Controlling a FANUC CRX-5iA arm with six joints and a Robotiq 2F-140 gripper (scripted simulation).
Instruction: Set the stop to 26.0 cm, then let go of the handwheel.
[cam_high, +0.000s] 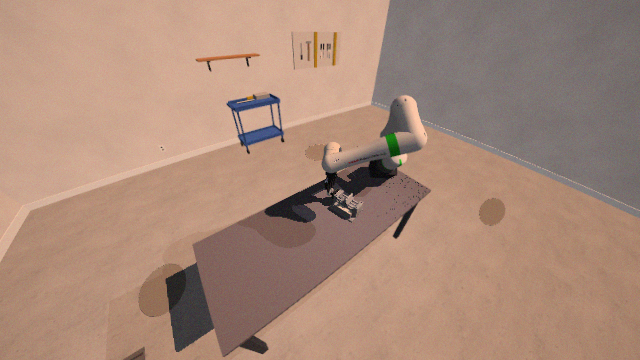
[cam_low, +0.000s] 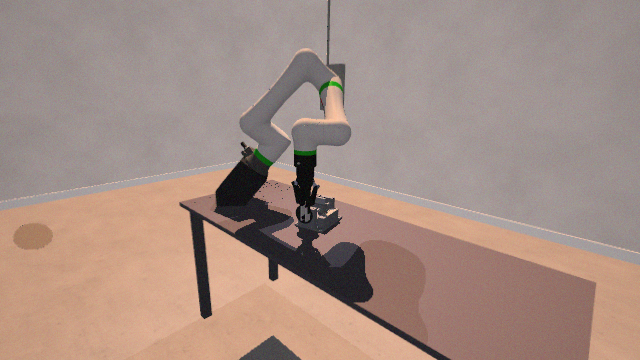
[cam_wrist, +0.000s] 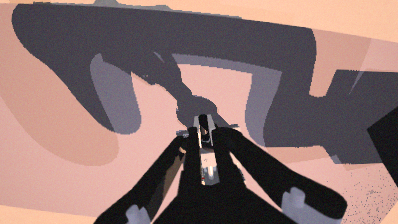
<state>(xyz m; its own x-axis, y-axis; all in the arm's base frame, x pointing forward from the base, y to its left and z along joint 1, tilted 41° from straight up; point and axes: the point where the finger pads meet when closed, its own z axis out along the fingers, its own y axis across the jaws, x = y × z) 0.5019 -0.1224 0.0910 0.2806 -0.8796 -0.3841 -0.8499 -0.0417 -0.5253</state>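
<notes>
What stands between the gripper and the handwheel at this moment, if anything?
Nothing visible does. The gripper is already shut on the handwheel, at the near end of the small stop fixture on the table. In the wrist view its fingers flank the part.
</notes>
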